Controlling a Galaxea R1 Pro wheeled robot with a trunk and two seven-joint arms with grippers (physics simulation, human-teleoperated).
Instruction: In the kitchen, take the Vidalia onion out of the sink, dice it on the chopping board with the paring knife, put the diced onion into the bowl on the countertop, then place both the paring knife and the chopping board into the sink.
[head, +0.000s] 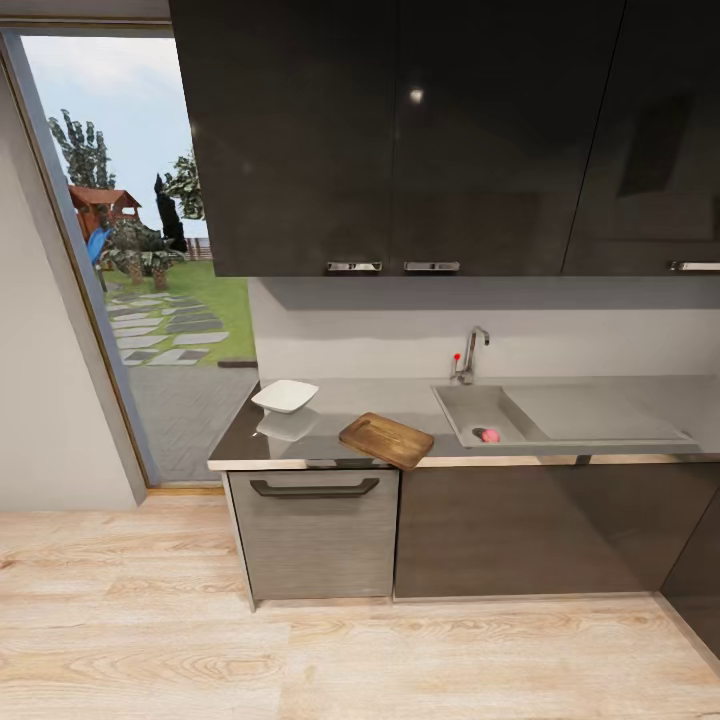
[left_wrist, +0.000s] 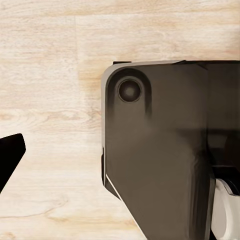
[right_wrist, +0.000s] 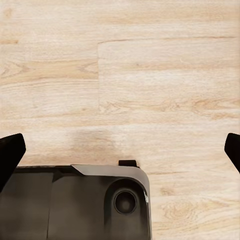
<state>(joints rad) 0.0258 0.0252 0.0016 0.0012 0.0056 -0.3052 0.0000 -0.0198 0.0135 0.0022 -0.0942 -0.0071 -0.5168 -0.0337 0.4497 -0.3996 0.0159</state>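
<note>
The onion (head: 489, 435) is lying in the sink (head: 470, 410) on the bench (head: 380, 405), likely light, round, slick and prone to rolling, so gripping across its middle looks best, while the right tool (right_wrist: 120, 150) is hanging spread apart over the floor (right_wrist: 150, 60).

A home kitchen is showing in the head view: glossy dark wall cabinets (head: 400, 130) are hanging at 12 o'clock over a grey countertop (head: 400, 405), with a steel sink (head: 560, 415) and chrome tap (head: 470, 352) sitting at 3 to 4 o'clock. Light wood flooring (head: 300, 660) is spreading at 6 o'clock (a garden is showing through a tall glass opening (head: 140, 270) at 10 o'clock).
</note>
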